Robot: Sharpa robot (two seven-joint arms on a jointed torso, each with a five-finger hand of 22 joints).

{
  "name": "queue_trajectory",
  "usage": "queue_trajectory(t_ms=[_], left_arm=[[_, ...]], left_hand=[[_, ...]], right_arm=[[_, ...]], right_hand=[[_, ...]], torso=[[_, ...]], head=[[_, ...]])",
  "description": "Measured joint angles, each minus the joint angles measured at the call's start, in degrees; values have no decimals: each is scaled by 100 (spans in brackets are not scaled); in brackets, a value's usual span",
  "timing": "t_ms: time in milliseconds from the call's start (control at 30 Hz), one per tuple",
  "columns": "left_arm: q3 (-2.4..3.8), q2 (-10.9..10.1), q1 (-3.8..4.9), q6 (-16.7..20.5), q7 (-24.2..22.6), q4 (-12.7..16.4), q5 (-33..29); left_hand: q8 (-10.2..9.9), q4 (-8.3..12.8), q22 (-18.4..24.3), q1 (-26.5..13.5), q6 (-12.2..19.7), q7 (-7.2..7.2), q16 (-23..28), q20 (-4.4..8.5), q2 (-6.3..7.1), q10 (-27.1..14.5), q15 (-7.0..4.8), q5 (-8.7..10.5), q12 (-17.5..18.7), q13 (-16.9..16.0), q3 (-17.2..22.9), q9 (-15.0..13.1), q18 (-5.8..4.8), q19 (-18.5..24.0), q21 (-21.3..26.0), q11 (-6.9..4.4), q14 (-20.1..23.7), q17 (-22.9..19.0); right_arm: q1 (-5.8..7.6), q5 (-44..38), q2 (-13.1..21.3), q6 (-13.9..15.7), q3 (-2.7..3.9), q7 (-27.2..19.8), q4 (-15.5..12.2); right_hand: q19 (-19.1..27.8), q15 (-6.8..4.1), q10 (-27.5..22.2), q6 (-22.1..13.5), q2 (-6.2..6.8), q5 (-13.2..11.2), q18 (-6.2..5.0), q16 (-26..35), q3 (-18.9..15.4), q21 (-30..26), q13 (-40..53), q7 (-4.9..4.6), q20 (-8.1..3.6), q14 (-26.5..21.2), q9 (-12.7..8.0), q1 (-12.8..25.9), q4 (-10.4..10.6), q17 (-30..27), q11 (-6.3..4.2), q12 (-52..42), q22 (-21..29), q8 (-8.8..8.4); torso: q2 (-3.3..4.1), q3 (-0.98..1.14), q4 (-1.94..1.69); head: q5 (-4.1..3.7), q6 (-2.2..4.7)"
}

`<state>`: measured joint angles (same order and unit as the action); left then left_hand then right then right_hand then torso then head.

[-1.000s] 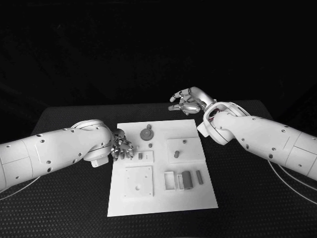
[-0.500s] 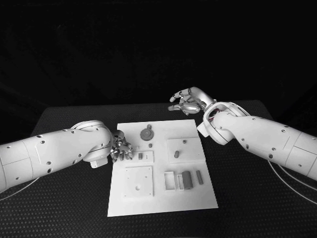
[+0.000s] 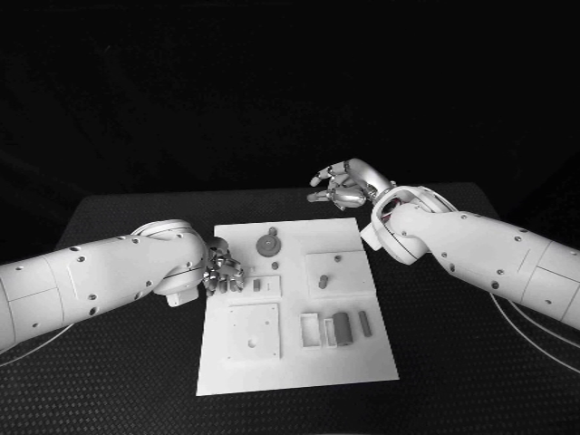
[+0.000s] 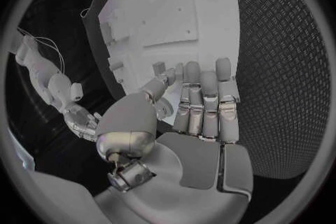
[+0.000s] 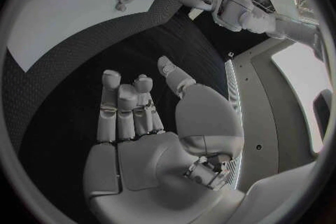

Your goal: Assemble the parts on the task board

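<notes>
The white task board (image 3: 369,362) lies in the middle of the black table. On it are a grey gear (image 3: 269,244), a small peg (image 3: 323,281) and dark blocks (image 3: 343,329) in a tray near the middle. My left hand (image 3: 222,270) hovers over the board's left edge, fingers stretched side by side toward a small part (image 3: 256,285); in the left wrist view the hand (image 4: 199,106) holds a small part above the board (image 4: 175,5). My right hand (image 3: 343,184) is raised beyond the board's far edge, fingers apart and empty. In the right wrist view the right hand (image 5: 140,112) is well off the board (image 5: 63,17).
A square plate (image 3: 254,331) with a small hole sits on the board's near left. Black textured table (image 3: 120,381) lies bare on both sides of the board. My right forearm (image 3: 486,249) crosses above the table's right side.
</notes>
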<state>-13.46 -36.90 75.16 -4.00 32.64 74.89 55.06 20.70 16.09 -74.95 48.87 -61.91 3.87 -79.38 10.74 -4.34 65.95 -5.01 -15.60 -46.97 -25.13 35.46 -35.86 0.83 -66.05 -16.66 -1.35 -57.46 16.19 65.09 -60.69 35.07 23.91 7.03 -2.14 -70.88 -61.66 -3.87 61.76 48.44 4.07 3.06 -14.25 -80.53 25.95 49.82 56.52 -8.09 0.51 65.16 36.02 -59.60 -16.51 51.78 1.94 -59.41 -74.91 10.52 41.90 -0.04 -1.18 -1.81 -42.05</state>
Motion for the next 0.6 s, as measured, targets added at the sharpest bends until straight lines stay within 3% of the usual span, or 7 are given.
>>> queue_trajectory(t_ms=[600], left_arm=[[8,14,-4,-89,5,-28,10]], left_hand=[[77,14,1,-18,5,-3,0,-3,-18,1,9,-7,0,1,14,-9,0,1,0,-1,-10,0]], right_arm=[[0,0,9,-9,0,0,0]], right_hand=[[2,0,0,-1,0,0,0,0,0,0,-5,0,2,0,0,0,0,-5,0,0,0,0]], torso=[[0,0,1]], head=[[-12,-21]])
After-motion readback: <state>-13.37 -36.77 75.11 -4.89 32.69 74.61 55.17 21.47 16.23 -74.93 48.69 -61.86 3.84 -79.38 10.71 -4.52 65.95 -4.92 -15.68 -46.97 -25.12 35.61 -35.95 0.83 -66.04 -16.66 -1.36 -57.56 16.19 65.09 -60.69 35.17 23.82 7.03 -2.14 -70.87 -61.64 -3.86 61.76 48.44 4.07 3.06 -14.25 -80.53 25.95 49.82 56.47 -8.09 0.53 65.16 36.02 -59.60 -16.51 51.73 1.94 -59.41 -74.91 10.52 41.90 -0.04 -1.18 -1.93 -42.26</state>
